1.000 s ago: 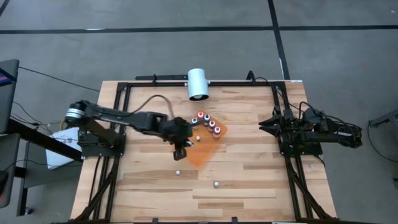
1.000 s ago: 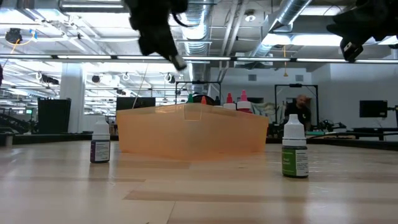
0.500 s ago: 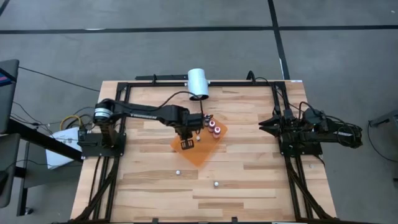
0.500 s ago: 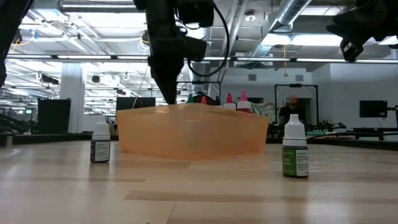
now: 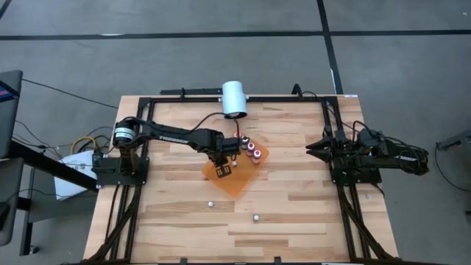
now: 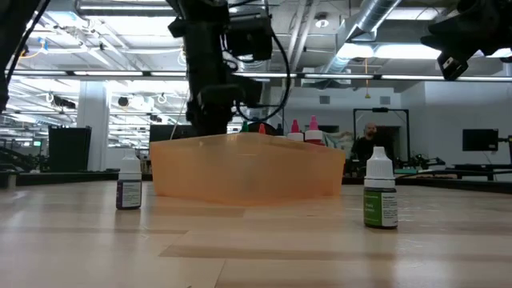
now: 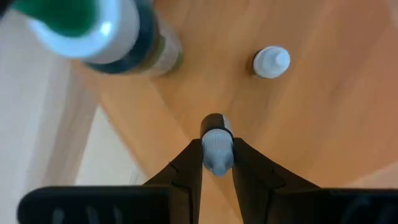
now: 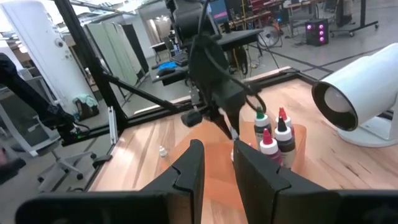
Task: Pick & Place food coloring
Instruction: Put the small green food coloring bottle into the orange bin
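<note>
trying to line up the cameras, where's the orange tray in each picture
High view: orange tray at table centre, under the left end effector.
Low view: wide translucent orange wall in mid-picture.
Left wrist view: orange floor fills most of the picture.
Right wrist view: beyond the fingers, lower middle.
Shared landmark: the green-capped bottle standing in the tray.
</note>
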Motion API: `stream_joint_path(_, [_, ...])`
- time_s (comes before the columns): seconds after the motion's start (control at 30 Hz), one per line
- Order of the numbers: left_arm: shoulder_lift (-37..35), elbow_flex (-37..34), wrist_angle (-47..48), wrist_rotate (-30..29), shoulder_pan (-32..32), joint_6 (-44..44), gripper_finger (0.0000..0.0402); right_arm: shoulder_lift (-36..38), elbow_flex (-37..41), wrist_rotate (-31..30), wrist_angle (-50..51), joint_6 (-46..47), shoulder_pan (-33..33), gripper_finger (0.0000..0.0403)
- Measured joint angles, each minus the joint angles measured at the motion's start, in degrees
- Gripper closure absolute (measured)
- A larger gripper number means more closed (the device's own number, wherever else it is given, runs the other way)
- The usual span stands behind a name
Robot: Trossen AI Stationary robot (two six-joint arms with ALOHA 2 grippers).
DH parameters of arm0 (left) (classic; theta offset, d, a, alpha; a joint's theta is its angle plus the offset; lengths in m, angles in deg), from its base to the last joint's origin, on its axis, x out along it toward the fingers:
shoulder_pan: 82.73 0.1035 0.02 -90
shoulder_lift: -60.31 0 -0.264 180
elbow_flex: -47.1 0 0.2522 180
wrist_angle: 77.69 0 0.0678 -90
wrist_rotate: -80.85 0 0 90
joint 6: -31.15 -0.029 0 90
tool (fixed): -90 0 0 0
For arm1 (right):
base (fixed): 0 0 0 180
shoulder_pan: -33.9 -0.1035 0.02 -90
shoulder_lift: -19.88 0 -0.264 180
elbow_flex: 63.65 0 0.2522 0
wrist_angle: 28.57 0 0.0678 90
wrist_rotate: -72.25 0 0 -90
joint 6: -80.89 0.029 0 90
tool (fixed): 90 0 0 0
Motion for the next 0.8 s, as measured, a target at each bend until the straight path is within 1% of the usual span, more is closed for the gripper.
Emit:
stream_joint_path(0.1, [0.1, -2.2, -2.2, 0.4, 0.0, 0.8, 0.0340, 0.0, 0.0, 0.0, 0.0, 0.0, 0.0, 0.0328])
stream_joint_path(0.33, [0.1, -4.4, -5.1, 0.2, 0.0, 0.9, 0.0340, 0.0, 0.0, 0.0, -0.1, 0.0, 0.0, 0.0328])
stream_joint_path(0.67, [0.1, -5.2, -6.2, 0.2, 0.0, 1.0, 0.0340, 0.0, 0.0, 0.0, -0.4, 0.0, 0.0, 0.0328])
stream_joint_path(0.8, [0.1, -5.2, -6.2, 0.2, 0.0, 2.4, 0.0340, 0.0, 0.0, 0.0, -0.6, 0.0, 0.0, 0.0328])
